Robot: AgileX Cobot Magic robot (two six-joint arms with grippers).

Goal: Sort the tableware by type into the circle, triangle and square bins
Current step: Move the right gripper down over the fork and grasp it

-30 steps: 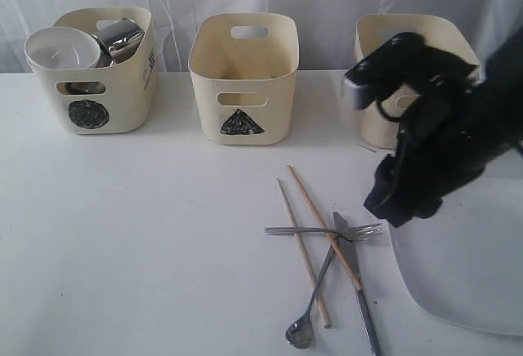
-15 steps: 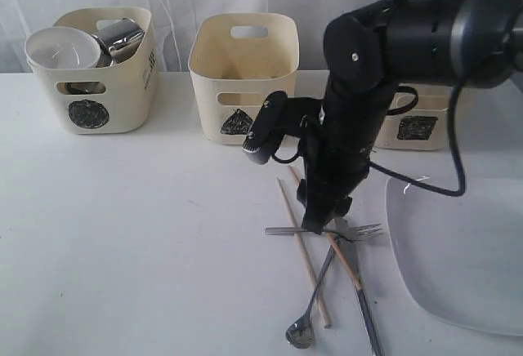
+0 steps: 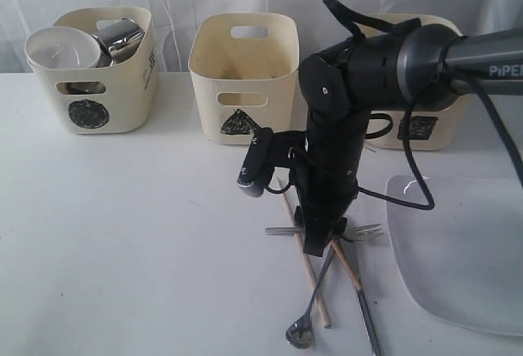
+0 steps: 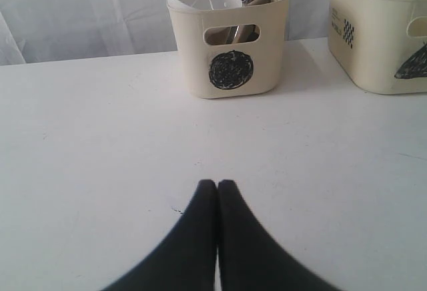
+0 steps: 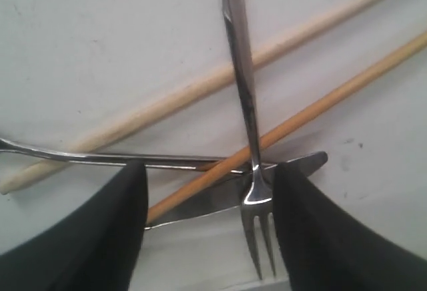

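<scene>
Low over the table (image 3: 122,209), your right gripper (image 5: 209,184) gapes empty astride the fork (image 5: 241,97): likely stiff, slippery steel, so pinch its neck. Your left gripper (image 4: 217,191) sits closed, empty.

Soft, even light is washing over the white desk (image 3: 122,233), leaving only faint shadows beside the circle bin (image 3: 106,86). The fork (image 5: 241,91) is glinting with glare; close-up jaws are showing blurred.
</scene>
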